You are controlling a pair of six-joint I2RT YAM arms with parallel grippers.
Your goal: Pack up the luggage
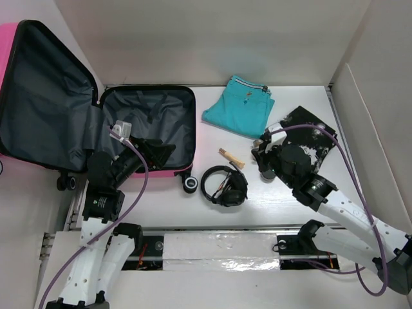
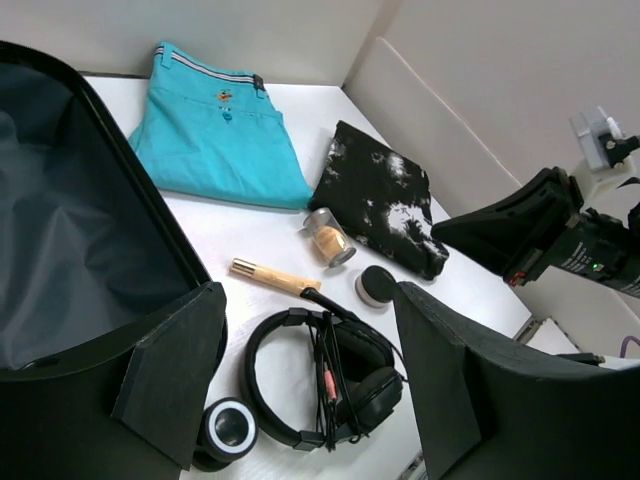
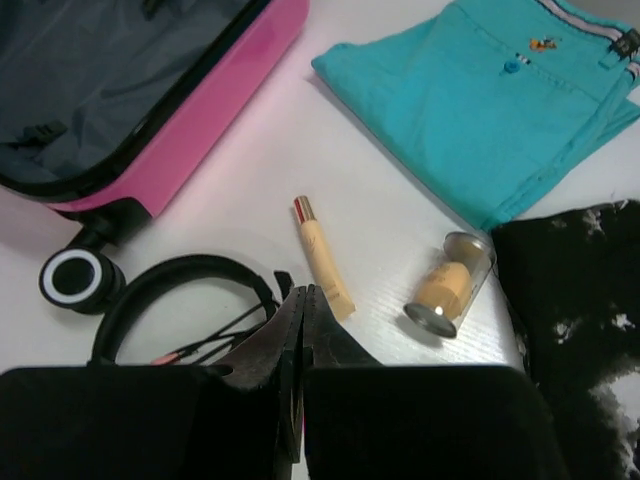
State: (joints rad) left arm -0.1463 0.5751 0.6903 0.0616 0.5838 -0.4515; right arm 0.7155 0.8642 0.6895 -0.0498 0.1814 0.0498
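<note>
From above, the left arm leans forward, the left gripper (image 1: 158,150) spread over the near rim of the open suitcase (image 1: 177,125), whose lid is cut off leftward; the right gripper (image 1: 263,153), pressed together, tilts down beside a black shirt (image 1: 304,122). The left wrist view frames headphones (image 2: 320,385) between the fingers. The right wrist view half-hides them below, with open table (image 3: 245,135) ahead.

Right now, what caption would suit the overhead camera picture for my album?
Open pink suitcase on the table, with teal shorts, headphones and a black-and-white garment laid out beside it, not yet packed.
</note>
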